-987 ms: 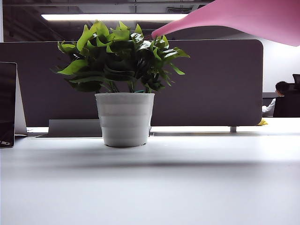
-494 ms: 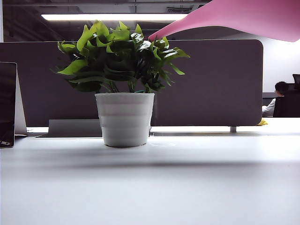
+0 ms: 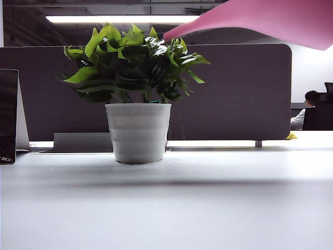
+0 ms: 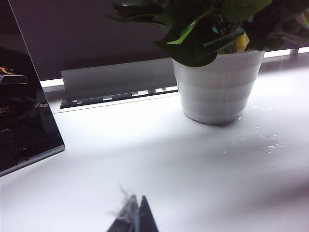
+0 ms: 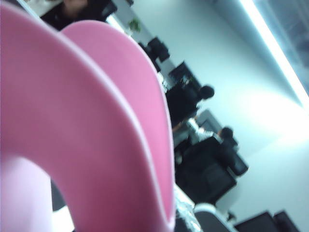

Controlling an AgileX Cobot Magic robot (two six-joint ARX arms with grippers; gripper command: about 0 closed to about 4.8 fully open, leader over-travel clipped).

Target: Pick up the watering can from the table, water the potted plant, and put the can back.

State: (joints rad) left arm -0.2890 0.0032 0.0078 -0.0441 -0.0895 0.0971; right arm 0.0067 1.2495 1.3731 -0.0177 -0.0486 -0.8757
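Watering can [image 3: 270,18]: smooth matte pink plastic, long tapering spout, raised above the tabletop [image 3: 166,208], spout tip over the potted plant [image 3: 136,88]. Plant: glossy pointed green leaves in a white ribbed tapered pot standing on the matte white tabletop. Left claw [image 4: 134,218] low near the tabletop, tips pressed together. Right claw is out of sight; its view is filled by the can's curved pink surface, gripping the can.

The plant [image 3: 136,65] stands in its white ribbed pot [image 3: 138,132] on the counter [image 3: 166,208], near the far edge and left of the middle. The pink can [image 3: 260,18] hangs above, its spout tip at the top leaves. Only the left end effector is visible.
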